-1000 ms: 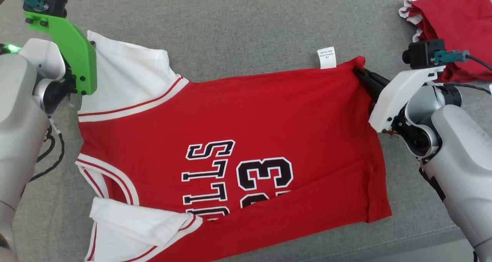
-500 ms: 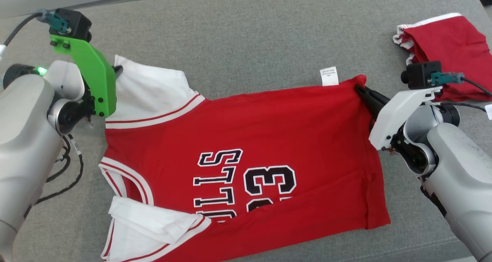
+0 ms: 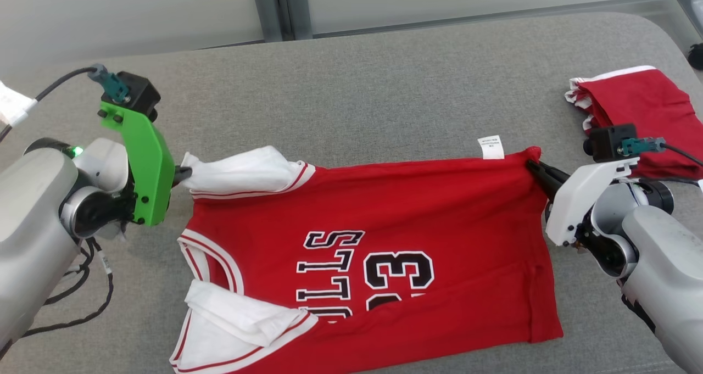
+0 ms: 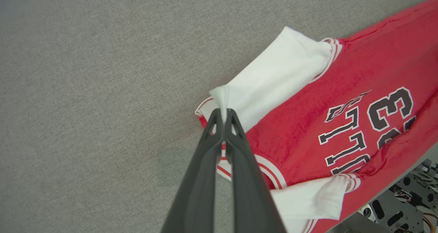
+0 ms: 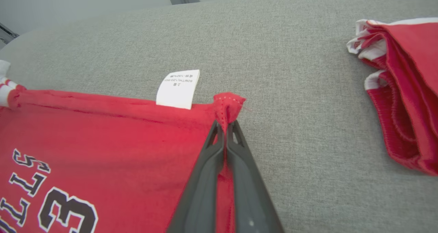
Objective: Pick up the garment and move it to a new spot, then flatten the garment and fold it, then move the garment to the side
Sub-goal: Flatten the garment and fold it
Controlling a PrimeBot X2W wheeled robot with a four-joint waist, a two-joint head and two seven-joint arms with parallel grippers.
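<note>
On grey cushion [image 3: 384,88], left fingers [image 4: 202,171] tight on jersey [image 3: 412,198] sleeve [image 3: 241,171]; right fingers [image 5: 244,185] tight on hem corner [image 5: 227,104]; bare cushion beyond

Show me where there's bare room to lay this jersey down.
Best room: the wide bare strip of grey surface beyond the jersey, between its far edge and the back rim. Crowded on the right, where the folded red garment lies close by the right hand.
</note>
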